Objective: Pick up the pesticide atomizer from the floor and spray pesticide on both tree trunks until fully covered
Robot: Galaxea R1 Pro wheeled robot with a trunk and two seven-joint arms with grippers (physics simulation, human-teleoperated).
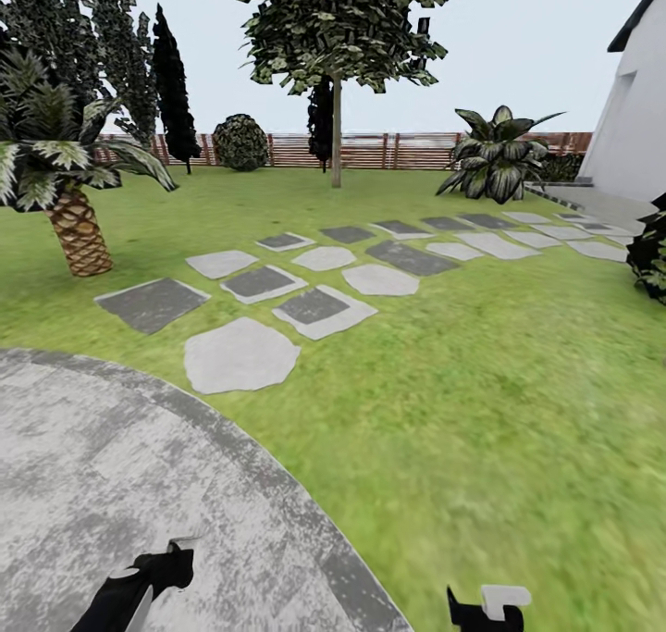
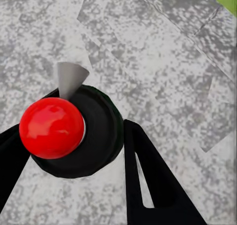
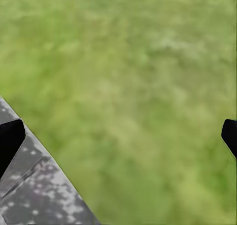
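The pesticide atomizer is a black body with a red ball top and a grey cone nozzle. It sits between the black fingers of my left gripper, which is shut on it. In the head view the left gripper holds the atomizer low over round grey paving. My right gripper hangs over grass; in its wrist view it is open, with nothing between the fingers. One tree with a straight pale trunk stands far ahead by the fence.
A round grey paved patch lies under my left side. Stepping stones lead across the lawn toward a white building. A short palm stands at the left, and a dark shrub at the right.
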